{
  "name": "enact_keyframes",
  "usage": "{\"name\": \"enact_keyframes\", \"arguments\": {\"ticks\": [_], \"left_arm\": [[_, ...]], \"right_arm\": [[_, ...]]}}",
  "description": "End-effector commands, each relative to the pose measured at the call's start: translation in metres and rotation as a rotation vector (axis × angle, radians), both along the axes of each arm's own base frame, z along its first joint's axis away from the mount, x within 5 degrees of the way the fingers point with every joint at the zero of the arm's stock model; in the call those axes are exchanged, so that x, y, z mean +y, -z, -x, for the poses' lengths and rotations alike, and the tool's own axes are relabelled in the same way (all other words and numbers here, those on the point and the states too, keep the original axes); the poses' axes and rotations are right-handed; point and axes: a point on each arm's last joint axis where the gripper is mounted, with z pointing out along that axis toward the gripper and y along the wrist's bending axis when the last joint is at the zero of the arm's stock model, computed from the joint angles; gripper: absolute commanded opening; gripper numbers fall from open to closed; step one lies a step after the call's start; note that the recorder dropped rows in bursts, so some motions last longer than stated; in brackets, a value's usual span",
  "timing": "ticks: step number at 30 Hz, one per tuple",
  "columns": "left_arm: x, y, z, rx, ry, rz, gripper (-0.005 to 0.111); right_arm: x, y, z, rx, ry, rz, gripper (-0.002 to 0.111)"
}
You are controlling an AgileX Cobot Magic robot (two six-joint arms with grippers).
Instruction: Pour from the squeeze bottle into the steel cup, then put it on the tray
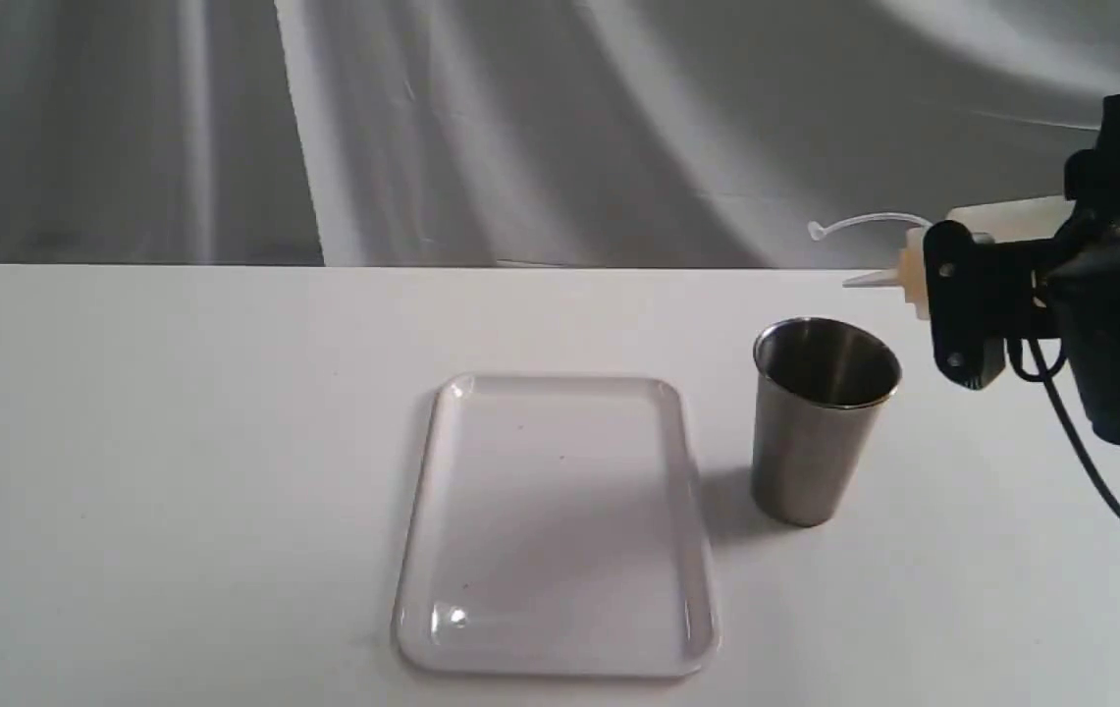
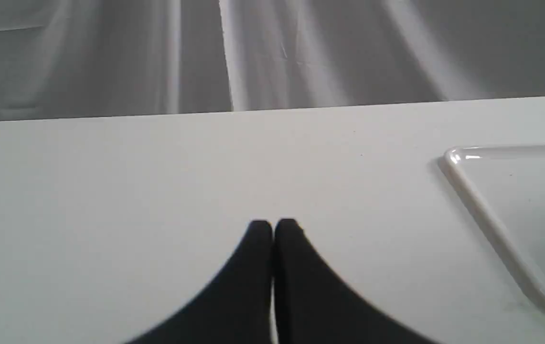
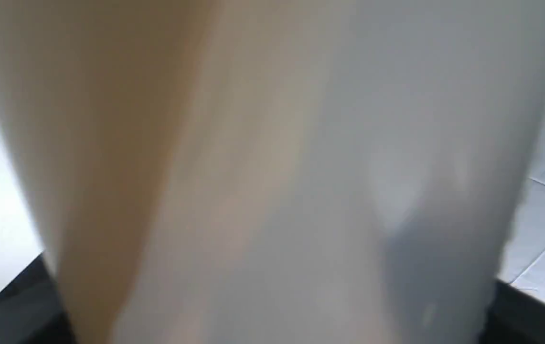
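My right gripper (image 1: 962, 295) is shut on the squeeze bottle (image 1: 913, 270), which lies tipped sideways in the air at the right. Its nozzle points left, a little above and behind the rim of the steel cup (image 1: 820, 417). The tethered tip curls above the nozzle. Close up, the squeeze bottle (image 3: 272, 172) fills the right wrist view as a blurred white and orange-tan body. The cup stands upright on the table, just right of the white tray (image 1: 442, 511). My left gripper (image 2: 273, 227) is shut and holds nothing; it hovers over bare table left of the tray (image 2: 477, 200).
A white table (image 1: 177, 442) carries everything. A grey draped cloth (image 1: 520, 128) hangs behind its far edge. A black cable (image 1: 1099, 481) trails down from the right arm.
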Motion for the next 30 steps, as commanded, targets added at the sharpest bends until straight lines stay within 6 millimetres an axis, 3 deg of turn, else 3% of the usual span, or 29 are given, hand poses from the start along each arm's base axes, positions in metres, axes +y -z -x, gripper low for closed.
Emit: {"name": "enact_keyframes", "arguments": {"ticks": [1, 14, 30], "left_arm": [[-0.0004, 0.0007, -0.0001, -0.006, 0.005, 0.006, 0.0], [-0.0004, 0.0007, -0.0001, -0.006, 0.006, 0.003, 0.0], [-0.0004, 0.0007, -0.0001, -0.006, 0.006, 0.003, 0.0]], "right_arm": [[-0.0009, -0.0077, 0.0001, -0.023, 0.008, 0.033, 0.0], [-0.0006, -0.0075, -0.0001, 0.082, -0.045, 0.151, 0.0], [0.0009, -0.0069, -0.0006, 0.096, -0.062, 0.159, 0.0]]}}
